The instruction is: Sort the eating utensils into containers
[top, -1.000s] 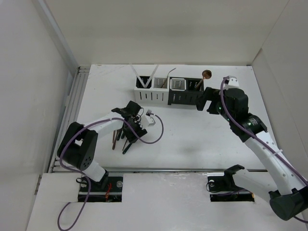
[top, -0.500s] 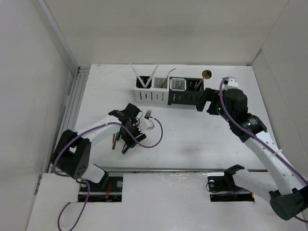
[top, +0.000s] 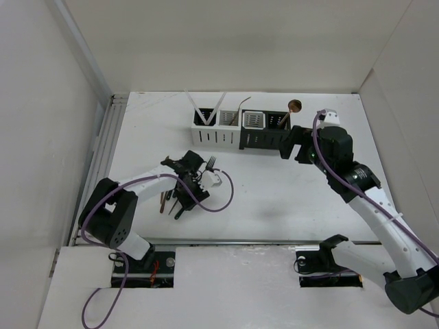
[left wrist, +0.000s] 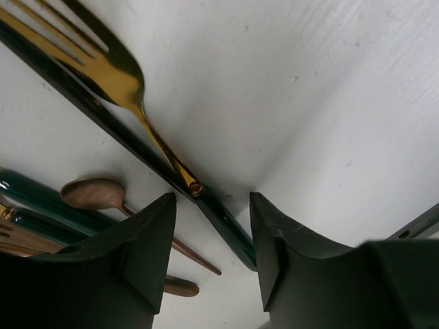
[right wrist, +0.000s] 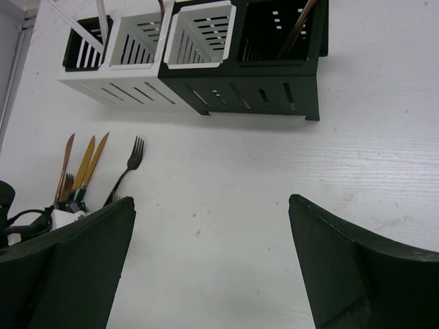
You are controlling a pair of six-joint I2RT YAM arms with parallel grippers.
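Loose eating utensils (top: 170, 202) lie at the near left. In the left wrist view a gold fork (left wrist: 110, 68) with a dark green handle (left wrist: 230, 229) lies slantwise beside a copper spoon (left wrist: 92, 193). My left gripper (left wrist: 212, 253) hangs low over them, open. The end of the green handle lies between its fingers and touches neither. The containers (top: 240, 133) stand in a row at the back, with white sticks (top: 206, 110) and a copper spoon (top: 293, 106) inside. My right gripper (right wrist: 211, 205) is wide open and empty over bare table in front of the containers (right wrist: 267, 96).
A dark fork (right wrist: 130, 161) and gold knives (right wrist: 86, 164) lie to the left of the right gripper's view. A purple cable (top: 219, 199) loops beside the left wrist. White walls close in the table on the left, back and right.
The left wrist has shifted a little over the loose utensils and its jaws have narrowed somewhat. The right arm has not moved.
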